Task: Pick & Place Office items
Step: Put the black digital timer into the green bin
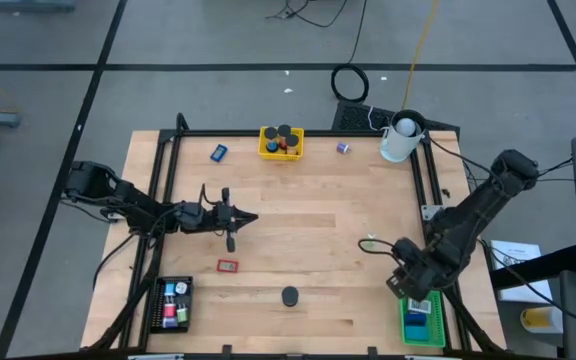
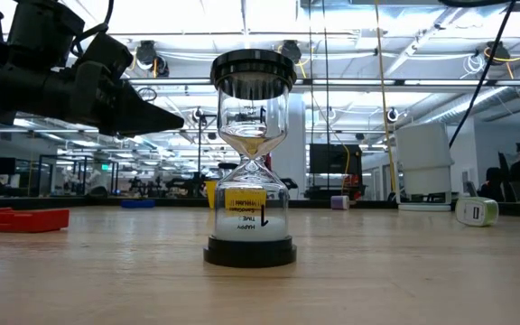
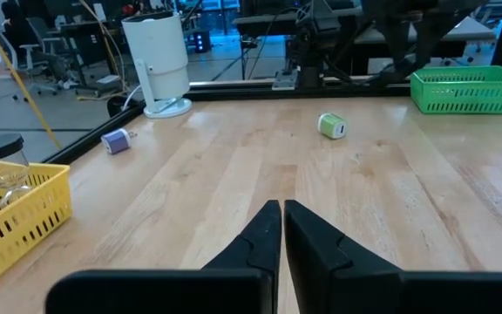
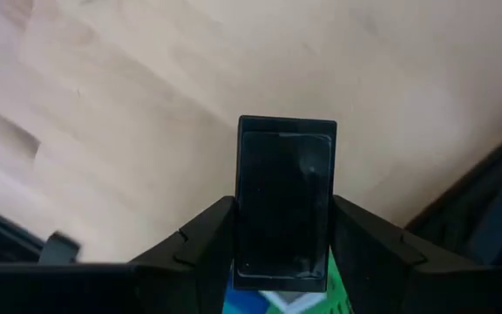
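My left gripper (image 1: 245, 218) (image 3: 281, 228) hovers shut over the table's left middle, pointing right; the low view shows it too (image 2: 165, 117). My right gripper (image 1: 405, 283) (image 4: 286, 218) is at the far end of the green tray (image 1: 423, 322), shut on a black rectangular item (image 4: 286, 196). Loose items rest on the wood: a blue block (image 1: 218, 152), a purple block (image 1: 343, 147), a red piece (image 1: 228, 265), a white-green roll (image 3: 332, 126) and a standing hourglass (image 2: 251, 158) with a black cap (image 1: 289, 296). My right gripper pinches the black rectangular item by its two long side edges (image 4: 242, 218), one finger (image 4: 200, 240) on each side. Its flat face is toward the wrist camera and its free end (image 4: 286, 126) sticks out past the fingertips. It hangs over bare wood and the tray's corner (image 4: 334, 301).
A yellow tray (image 1: 281, 142) holding several items and a white cup (image 1: 400, 138) stand at the far edge. A black tray (image 1: 175, 302) with coloured pieces sits near left. A blue item (image 4: 255, 301) lies in the green tray. Black frame rails border the table.
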### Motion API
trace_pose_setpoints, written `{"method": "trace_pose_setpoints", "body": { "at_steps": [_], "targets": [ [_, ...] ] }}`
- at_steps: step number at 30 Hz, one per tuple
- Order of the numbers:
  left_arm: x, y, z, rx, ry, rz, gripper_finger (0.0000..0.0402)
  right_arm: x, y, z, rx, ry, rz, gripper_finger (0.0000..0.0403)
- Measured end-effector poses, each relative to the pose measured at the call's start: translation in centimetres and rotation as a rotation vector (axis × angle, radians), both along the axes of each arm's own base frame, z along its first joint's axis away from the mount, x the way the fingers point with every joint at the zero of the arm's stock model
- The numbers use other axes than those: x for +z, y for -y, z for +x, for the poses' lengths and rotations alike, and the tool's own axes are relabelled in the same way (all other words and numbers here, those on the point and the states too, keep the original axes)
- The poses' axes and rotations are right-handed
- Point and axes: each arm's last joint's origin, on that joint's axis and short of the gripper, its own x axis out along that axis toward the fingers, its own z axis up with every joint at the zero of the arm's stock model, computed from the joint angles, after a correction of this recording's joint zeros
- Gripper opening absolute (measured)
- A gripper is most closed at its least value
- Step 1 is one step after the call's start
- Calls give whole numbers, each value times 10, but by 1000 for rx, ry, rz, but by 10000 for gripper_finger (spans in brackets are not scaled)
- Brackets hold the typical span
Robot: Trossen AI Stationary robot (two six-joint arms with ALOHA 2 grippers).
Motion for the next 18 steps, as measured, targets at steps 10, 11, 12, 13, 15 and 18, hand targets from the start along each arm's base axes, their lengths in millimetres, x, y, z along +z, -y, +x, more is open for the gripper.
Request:
{"method": "trace_pose_setpoints", "body": {
  "at_steps": [10, 11, 12, 13, 15, 18],
  "targets": [
    [0, 0, 0, 0, 0, 0, 6, -3, -34, -13, -39, -29, 128, 166],
    [0, 0, 0, 0, 0, 0, 10, -4, -37, -14, -41, -34, 138, 167],
    [0, 0, 0, 0, 0, 0, 15, -5, -40, -16, -45, -35, 145, 167],
    [0, 0, 0, 0, 0, 0, 19, -5, -42, -17, -50, -36, 150, 167],
    [0, 0, 0, 0, 0, 0, 25, -5, -44, -20, -61, -41, 155, 167],
    [0, 0, 0, 0, 0, -1, 25, -5, -47, -23, -78, -47, 163, 167]
  ]
}}
